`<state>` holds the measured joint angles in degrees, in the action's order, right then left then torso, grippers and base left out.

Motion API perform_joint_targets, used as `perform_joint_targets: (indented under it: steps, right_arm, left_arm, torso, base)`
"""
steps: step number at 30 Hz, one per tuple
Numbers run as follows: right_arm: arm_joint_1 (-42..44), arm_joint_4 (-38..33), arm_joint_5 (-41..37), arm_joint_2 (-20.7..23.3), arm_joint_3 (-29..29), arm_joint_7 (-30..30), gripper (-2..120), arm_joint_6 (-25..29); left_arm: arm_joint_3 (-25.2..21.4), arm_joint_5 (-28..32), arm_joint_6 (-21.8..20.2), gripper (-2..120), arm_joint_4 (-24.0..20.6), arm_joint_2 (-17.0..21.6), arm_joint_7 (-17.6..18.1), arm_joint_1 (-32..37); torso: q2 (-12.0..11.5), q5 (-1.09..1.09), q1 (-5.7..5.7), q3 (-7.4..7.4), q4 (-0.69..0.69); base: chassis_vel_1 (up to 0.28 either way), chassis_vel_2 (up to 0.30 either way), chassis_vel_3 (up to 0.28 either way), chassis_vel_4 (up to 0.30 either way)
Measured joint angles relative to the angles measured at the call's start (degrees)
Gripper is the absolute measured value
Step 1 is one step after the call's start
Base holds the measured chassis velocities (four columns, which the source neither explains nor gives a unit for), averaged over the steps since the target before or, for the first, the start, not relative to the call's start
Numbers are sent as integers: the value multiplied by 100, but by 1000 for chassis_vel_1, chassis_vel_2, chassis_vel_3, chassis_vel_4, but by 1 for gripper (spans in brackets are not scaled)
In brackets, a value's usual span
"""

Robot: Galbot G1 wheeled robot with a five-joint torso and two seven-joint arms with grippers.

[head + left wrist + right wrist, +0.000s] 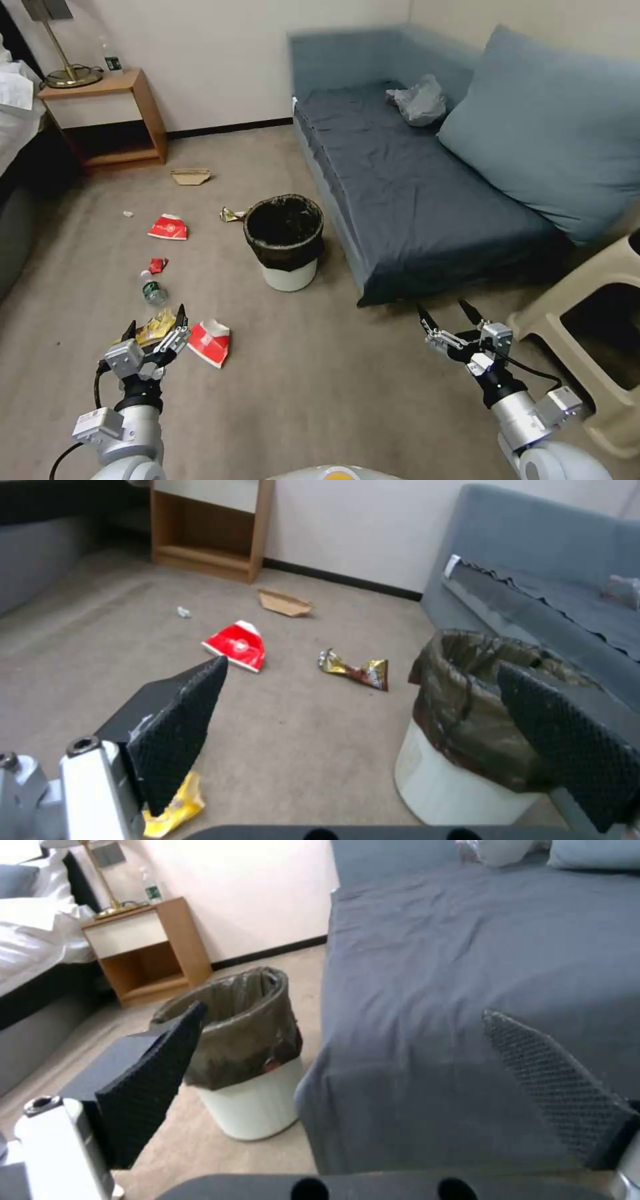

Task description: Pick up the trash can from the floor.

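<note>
Small round white plastic trash can (pixel 287 257) with black bag liner stands upright on tan carpet floor (pixel 333 387), just beside the grey-blue sofa bed (pixel 413 193). Left gripper (pixel 155 321) and right gripper (pixel 443 315) hover short of it, fingers spread, empty. Crushed red-and-white paper cup (pixel 211 342), apparently, near left gripper.

Trash can (pixel 285 241): sofa (pixel 407 200) blocks its 3 o'clock side. Bare floor (pixel 333 373) at 6 o'clock permits access. Wrapper (pixel 231 215) lies at 10 o'clock.
</note>
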<state>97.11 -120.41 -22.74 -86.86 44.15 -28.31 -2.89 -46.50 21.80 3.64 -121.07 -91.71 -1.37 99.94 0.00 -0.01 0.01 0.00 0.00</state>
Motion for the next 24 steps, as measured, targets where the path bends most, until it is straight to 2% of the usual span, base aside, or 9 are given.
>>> perform_joint_targets:
  steps: [24]
  right_arm:
    - [25,-38,-96,3,17,-122,100,97]
  left_arm:
    - [10,11,22,96,-44,6,-30,17]
  torso:
    - [0,1,-1,0,0]
  base:
    - [-157,159,156,-154]
